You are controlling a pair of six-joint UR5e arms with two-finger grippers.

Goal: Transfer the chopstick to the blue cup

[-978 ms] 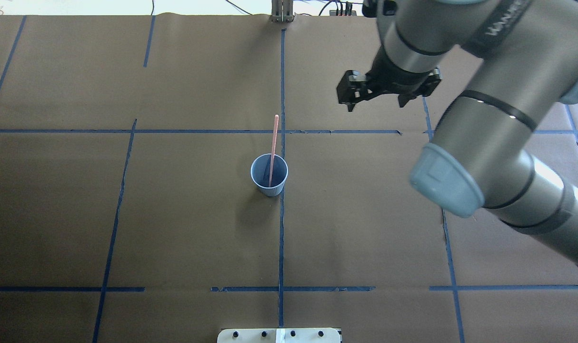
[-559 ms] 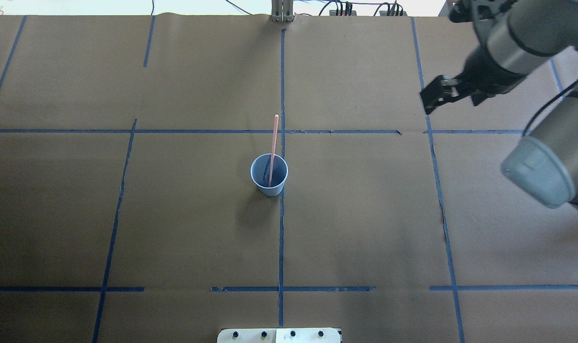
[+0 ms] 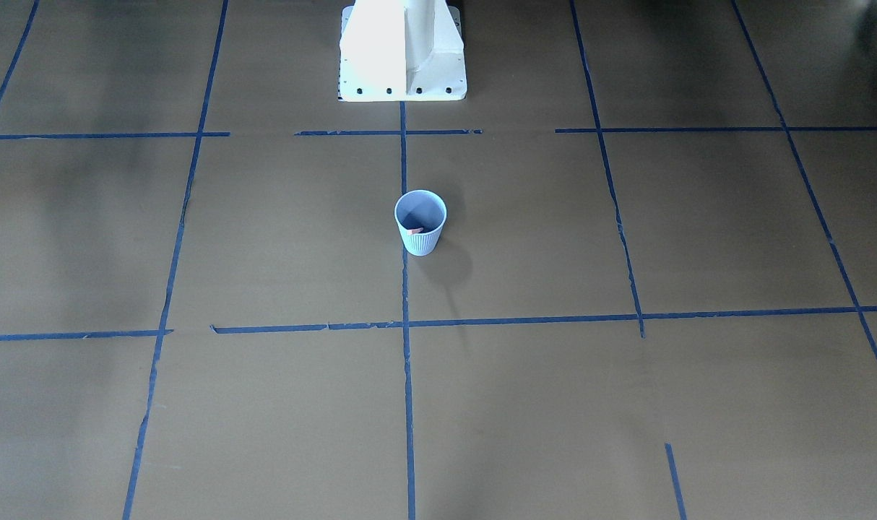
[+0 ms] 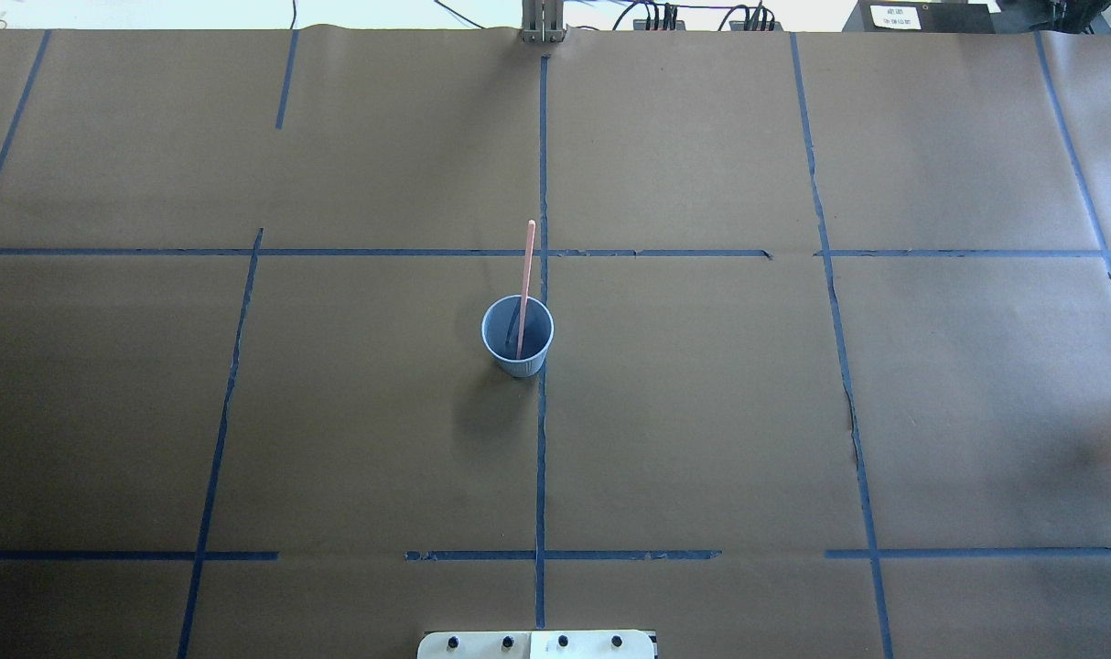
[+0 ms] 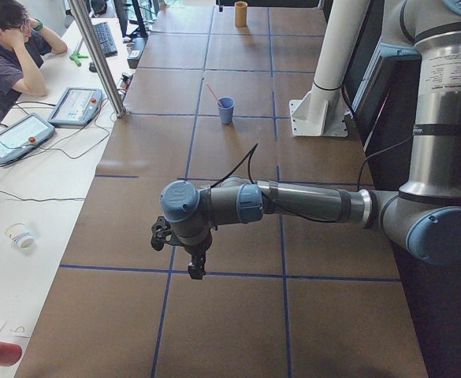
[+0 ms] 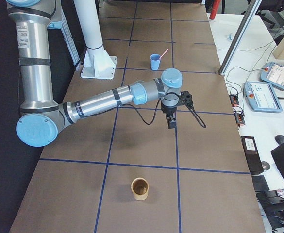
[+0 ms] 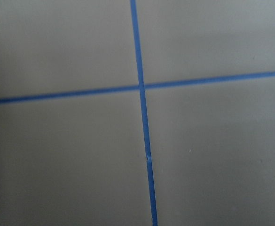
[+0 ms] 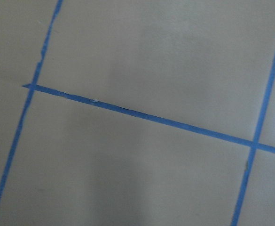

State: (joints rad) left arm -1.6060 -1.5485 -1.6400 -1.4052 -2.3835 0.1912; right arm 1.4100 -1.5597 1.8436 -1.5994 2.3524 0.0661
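Swung right gripper [image 6: 172, 124] clear of overhead view; cannot tell jaw opening, nor on left gripper [image 5: 195, 272]; left chopstick [image 4: 526, 265] leaning in blue cup [image 4: 519, 365].

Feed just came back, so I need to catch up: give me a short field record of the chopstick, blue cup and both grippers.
chopstick: lower end inside the blue cup, leaning on its rim, top sticking out
blue cup: upright on the table, by the centre tape line
left gripper: over the table, apart from the cup; open or shut unclear
right gripper: over the table, apart from the cup; open or shut unclear
task: looks done
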